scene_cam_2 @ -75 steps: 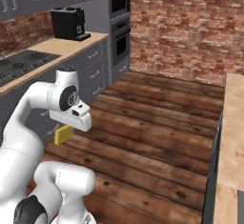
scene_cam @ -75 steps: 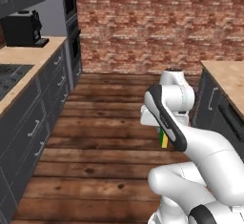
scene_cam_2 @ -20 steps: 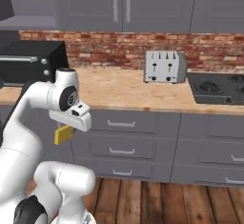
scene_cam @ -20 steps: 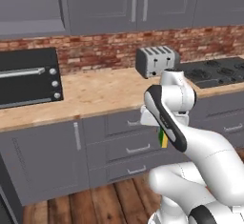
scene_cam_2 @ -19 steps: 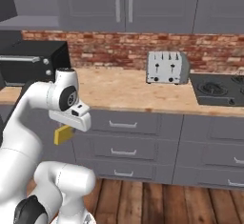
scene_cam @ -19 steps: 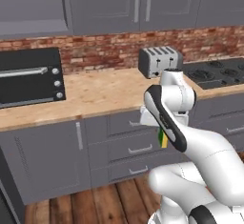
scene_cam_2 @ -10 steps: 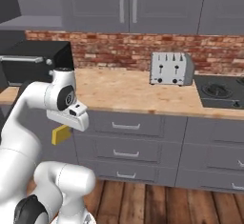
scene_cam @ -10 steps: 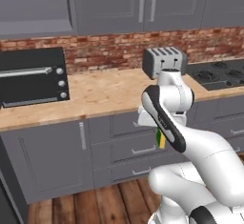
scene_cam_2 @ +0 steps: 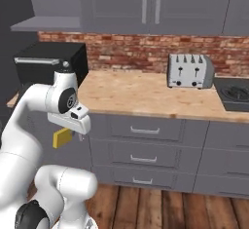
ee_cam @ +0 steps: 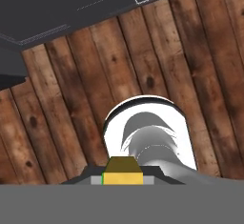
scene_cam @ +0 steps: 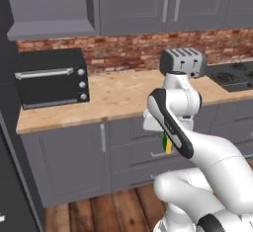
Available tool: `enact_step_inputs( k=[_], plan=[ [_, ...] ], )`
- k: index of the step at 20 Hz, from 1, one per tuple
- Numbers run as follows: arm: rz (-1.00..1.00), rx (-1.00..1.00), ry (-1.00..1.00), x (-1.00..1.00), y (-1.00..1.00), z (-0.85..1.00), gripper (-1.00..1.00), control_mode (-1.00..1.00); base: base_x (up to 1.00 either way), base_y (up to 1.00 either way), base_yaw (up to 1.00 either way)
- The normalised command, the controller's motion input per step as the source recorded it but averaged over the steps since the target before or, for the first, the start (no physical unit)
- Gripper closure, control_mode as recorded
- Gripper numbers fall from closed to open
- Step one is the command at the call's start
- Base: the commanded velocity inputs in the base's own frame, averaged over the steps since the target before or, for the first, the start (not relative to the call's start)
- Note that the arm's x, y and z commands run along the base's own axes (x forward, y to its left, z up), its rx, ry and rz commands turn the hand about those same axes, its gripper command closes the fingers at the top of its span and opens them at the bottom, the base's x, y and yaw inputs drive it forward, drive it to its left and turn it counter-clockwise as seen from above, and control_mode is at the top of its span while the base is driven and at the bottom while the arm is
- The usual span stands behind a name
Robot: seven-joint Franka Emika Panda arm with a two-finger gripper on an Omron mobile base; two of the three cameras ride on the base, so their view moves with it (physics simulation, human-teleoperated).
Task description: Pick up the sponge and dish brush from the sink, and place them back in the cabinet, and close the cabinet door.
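- Gripping the sponge (scene_cam_2: pixel 62 138), the end effector (scene_cam_2: pixel 68 134) hangs low beside the robot's own body, its jaws closed on the block
- left base view shows the sponge (scene_cam: pixel 168 142) as a green and yellow sliver peeking out from behind the forearm
- hand view looks down at a dark wooden floor (ee_cam: pixel 57 99); the sponge (ee_cam: pixel 123 171) sits between the finger tips, yellow face toward the camera with a thin green edge at its left
- the table (scene_cam: pixel 123 95), a light wood-grain top, runs across the scene in front of a red brick wall (scene_cam: pixel 128 53)
- a black toaster oven (scene_cam: pixel 52 77) stands at the left end of the table, and a silver toaster (scene_cam: pixel 183 62) stands further right; they are well apart
- part of a dark cooktop (scene_cam_2: pixel 236 94) is set into the table just right of the toaster
- the cabinet (scene_cam: pixel 49 9) above the toaster oven stands open, its grey shelf bare to view, the cabinet's side wall seen edge-on at its right side
- grey drawers (scene_cam_2: pixel 143 147) with slim silver handles lie under the table
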Motion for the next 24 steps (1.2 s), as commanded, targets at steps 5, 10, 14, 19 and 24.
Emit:
enact_step_inputs(
  k=[5,10,14,19,24],
  plan=[
    [0.0,0.0,0.0,0.0,0.0,0.0,1.0,1.0,0.27,0.61,0.0],
    [0.0,0.0,0.0,0.0,0.0,0.0,1.0,1.0,0.4,0.42,0.03],
    [0.0,0.0,0.0,0.0,0.0,0.0,1.0,1.0,0.47,0.3,0.11],
    [0.0,0.0,0.0,0.0,0.0,0.0,1.0,1.0,0.55,0.26,0.13],
    [0.0,0.0,0.0,0.0,0.0,0.0,1.0,1.0,0.41,0.27,0.21]
  ],
)
